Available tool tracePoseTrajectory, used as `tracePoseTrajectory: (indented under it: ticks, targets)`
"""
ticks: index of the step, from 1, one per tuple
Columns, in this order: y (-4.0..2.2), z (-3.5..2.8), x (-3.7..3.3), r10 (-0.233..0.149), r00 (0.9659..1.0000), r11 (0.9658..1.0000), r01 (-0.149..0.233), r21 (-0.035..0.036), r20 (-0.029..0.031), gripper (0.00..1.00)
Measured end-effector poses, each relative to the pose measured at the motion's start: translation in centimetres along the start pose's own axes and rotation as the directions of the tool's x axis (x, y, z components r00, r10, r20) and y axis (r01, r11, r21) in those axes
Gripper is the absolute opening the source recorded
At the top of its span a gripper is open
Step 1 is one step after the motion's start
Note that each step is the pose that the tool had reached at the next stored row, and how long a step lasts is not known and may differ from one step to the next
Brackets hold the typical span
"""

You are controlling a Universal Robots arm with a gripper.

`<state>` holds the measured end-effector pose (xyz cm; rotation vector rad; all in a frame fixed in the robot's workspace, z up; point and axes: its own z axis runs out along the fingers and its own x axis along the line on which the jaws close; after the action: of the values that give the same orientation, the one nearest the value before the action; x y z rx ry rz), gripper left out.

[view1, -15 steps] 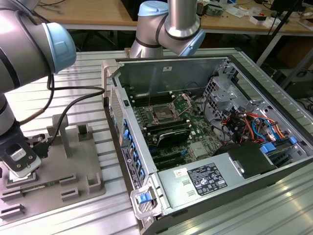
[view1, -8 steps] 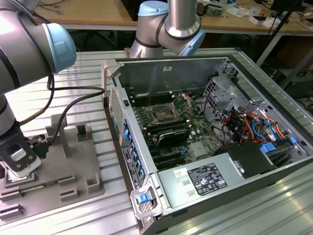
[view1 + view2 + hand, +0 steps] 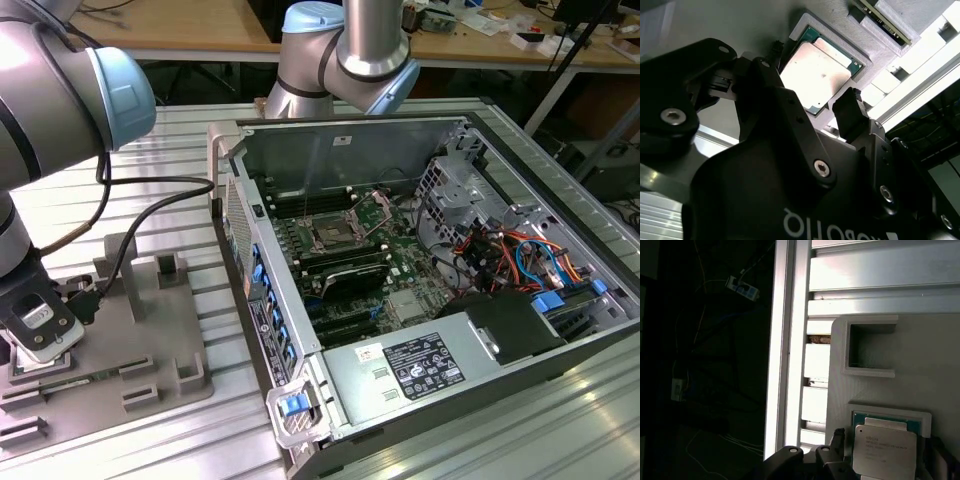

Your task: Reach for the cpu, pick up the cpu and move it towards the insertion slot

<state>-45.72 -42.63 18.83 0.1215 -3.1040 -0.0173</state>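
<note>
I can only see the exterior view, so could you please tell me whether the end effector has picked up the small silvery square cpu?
Observer: No. In the second wrist view the silvery square cpu with its greenish rim lies flat in the recess of a grey plastic holder.
Operator: Thank you. Are the fingers closed?
Observer: No, the end effector is open, and the cpu shows between its black fingers.

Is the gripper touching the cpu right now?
Cannot tell. In the second wrist view the gripper overlaps the cpu, hiding any contact or gap.
</note>
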Motion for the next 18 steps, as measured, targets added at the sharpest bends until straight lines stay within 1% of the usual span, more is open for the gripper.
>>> tracePoseTrajectory:
  ticks: [2, 6, 16, 17, 18]
  targets:
    - [-0.01, -0.01, 0.0, 0.001, 1.0, 1.0, -0.001, -0.0001, 0.0003, 0.68]
    - [-0.29, 0.0, 0.02, 0.001, 1.0, 1.0, -0.001, 0.0001, 0.0004, 0.68]
    - [-0.3, 0.06, 0.01, 0.001, 1.0, 1.0, -0.001, -0.0001, 0.0006, 0.67]
    - [-0.3, 0.05, 0.0, 0.001, 1.0, 1.0, -0.001, 0.0, 0.0006, 0.6]
    - [-0.3, 0.06, -0.03, 0.002, 1.0, 1.0, -0.002, -0.0001, 0.0006, 0.6]
